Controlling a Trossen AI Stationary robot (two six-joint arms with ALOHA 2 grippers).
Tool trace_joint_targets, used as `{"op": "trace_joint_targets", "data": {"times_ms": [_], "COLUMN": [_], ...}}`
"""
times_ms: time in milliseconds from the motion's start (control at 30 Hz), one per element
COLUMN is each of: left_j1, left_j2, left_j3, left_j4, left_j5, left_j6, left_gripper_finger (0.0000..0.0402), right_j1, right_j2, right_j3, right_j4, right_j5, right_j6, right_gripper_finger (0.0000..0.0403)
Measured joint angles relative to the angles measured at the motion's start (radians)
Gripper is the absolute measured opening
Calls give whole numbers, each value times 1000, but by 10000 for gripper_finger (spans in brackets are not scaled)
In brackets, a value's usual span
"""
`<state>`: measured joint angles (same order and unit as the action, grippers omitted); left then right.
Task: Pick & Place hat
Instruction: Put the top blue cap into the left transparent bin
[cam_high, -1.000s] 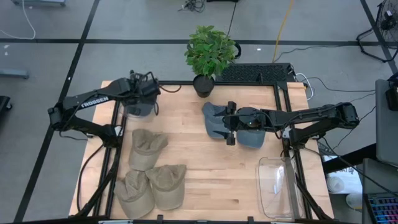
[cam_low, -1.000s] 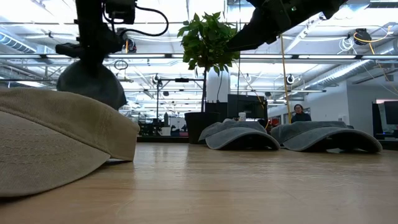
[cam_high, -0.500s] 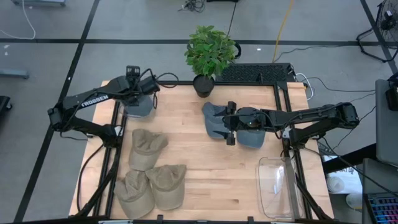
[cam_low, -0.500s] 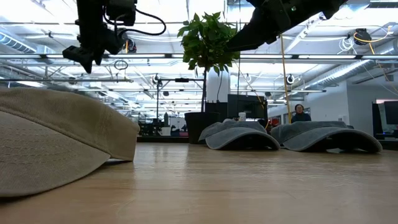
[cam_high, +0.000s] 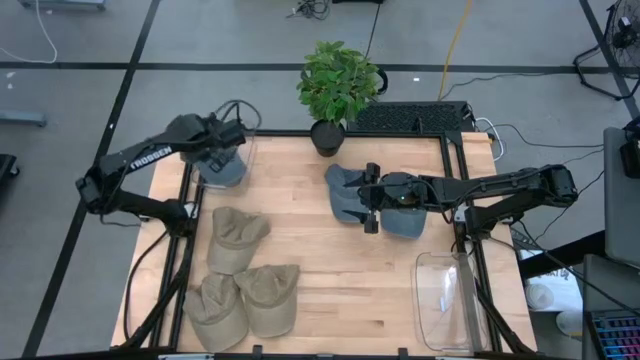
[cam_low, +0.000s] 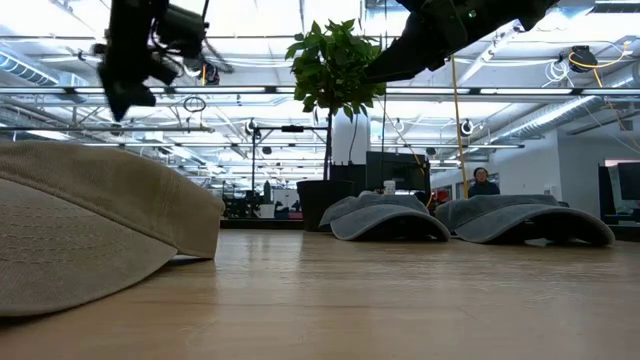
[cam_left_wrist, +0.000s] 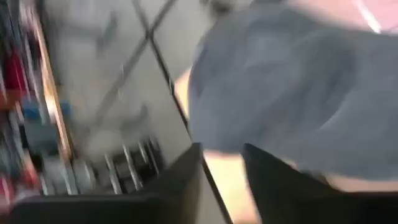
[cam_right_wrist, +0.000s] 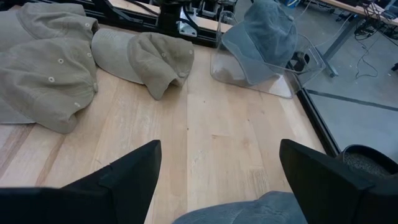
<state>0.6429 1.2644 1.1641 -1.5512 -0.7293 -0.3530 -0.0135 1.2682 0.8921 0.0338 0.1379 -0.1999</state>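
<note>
One grey hat binned at upper left, more hats waiting on the surface.

In the high view we see a grey hat (cam_high: 224, 167) resting in the clear bin (cam_high: 243, 150) at the upper left, with the left end effector (cam_high: 226, 136) raised just above it and holding nothing; whether its fingers stand apart or together we cannot tell. At centre right the right end effector (cam_high: 371, 200) hovers with fingers spread wide over two more grey hats (cam_high: 352, 195), not yet gripping either. Three tan hats (cam_high: 238, 238) lie at the lower left, and a second clear bin (cam_high: 447, 300) at the lower right looks empty. We judge one placement done and the next pick about to start, with most hats left to move.
</note>
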Motion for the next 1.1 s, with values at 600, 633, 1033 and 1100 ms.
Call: {"op": "trace_joint_targets", "data": {"times_ms": [600, 633, 1033, 1100], "left_j1": [260, 266, 269, 265], "left_j2": [77, 78, 78, 78], "left_j3": [-158, -167, -192, -192], "left_j4": [70, 99, 237, 249], "left_j5": [69, 74, 130, 123], "left_j6": [-152, -148, -114, -132], "left_gripper_finger": [4, 5, 9, 13], "right_j1": [-1, -1, -1, -1], "right_j2": [0, 0, 0, 0], "right_j3": [0, 0, 0, 0], "right_j4": [0, 0, 1, 2], "right_j5": [-2, -2, -2, -3], "right_j6": [-22, -21, -21, -21], "right_gripper_finger": [313, 313, 313, 313]}}
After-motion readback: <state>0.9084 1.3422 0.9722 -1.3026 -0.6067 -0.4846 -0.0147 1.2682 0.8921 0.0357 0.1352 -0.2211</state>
